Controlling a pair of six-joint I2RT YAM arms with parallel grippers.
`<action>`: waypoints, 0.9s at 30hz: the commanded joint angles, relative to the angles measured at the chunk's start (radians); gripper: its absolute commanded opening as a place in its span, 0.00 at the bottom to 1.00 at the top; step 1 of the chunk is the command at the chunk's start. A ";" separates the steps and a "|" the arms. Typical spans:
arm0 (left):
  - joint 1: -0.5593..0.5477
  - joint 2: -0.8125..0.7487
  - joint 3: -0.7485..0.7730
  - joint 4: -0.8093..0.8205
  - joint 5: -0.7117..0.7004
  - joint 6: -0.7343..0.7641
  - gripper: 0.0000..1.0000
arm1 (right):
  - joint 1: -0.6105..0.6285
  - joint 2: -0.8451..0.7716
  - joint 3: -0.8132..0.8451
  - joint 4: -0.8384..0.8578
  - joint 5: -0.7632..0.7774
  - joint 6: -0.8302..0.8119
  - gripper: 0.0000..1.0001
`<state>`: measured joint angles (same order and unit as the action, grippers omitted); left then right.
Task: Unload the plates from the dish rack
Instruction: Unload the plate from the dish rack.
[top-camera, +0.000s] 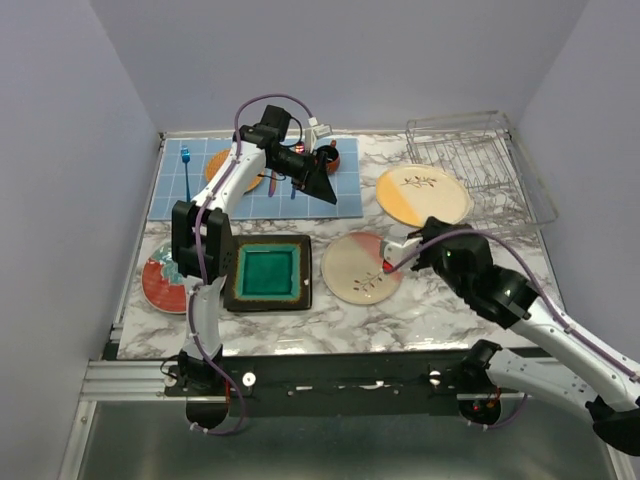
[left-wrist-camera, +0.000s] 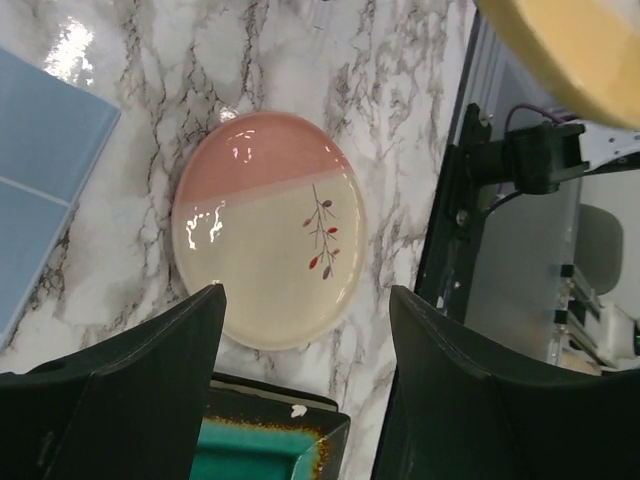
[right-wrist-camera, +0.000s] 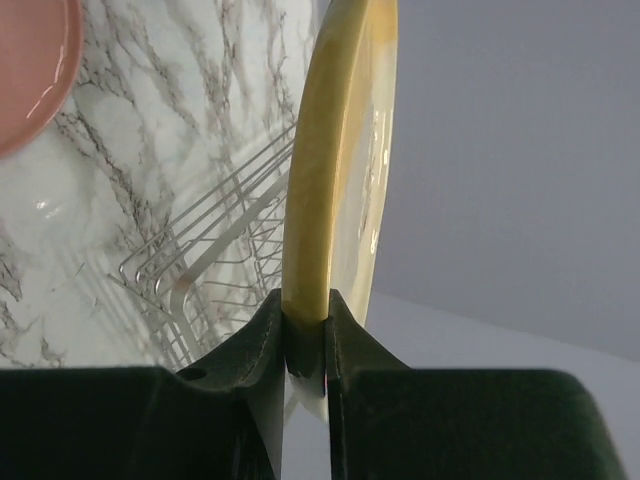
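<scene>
A round cream-yellow plate (top-camera: 423, 194) with a sprig hangs above the table just left of the dish rack (top-camera: 480, 165). My right gripper (top-camera: 422, 230) is shut on its near rim. In the right wrist view this plate (right-wrist-camera: 335, 170) stands edge-on between the pads of the right gripper (right-wrist-camera: 307, 335), with the wire rack (right-wrist-camera: 215, 250) behind it. No plate shows in the rack. A pink-and-cream plate (top-camera: 362, 266), a square dark plate with a teal centre (top-camera: 267, 273) and a red plate (top-camera: 160, 283) lie on the table. My left gripper (top-camera: 320, 188) hovers open over the blue mat, holding nothing. The left wrist view looks down between its fingers (left-wrist-camera: 150, 390) at the pink-and-cream plate (left-wrist-camera: 268, 228).
A blue mat (top-camera: 255, 195) at the back left carries an orange woven disc (top-camera: 222, 165), a blue utensil (top-camera: 185, 160) and a small orange-red cup (top-camera: 328, 158). The left arm partly covers the red plate. Walls close in on three sides.
</scene>
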<state>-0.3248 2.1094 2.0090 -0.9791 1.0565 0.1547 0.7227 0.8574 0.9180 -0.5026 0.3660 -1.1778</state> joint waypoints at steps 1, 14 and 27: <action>0.009 0.021 0.027 -0.072 0.177 -0.036 0.75 | 0.158 -0.122 -0.186 0.364 0.208 -0.325 0.01; -0.006 0.066 -0.006 0.036 0.238 -0.159 0.74 | 0.374 -0.201 -0.516 0.679 0.235 -0.549 0.01; -0.049 0.139 0.043 0.005 0.215 -0.095 0.73 | 0.494 -0.205 -0.548 0.757 0.280 -0.565 0.01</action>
<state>-0.3500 2.2311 2.0087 -0.9684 1.2613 0.0402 1.1862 0.6838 0.3630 0.0746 0.5888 -1.6669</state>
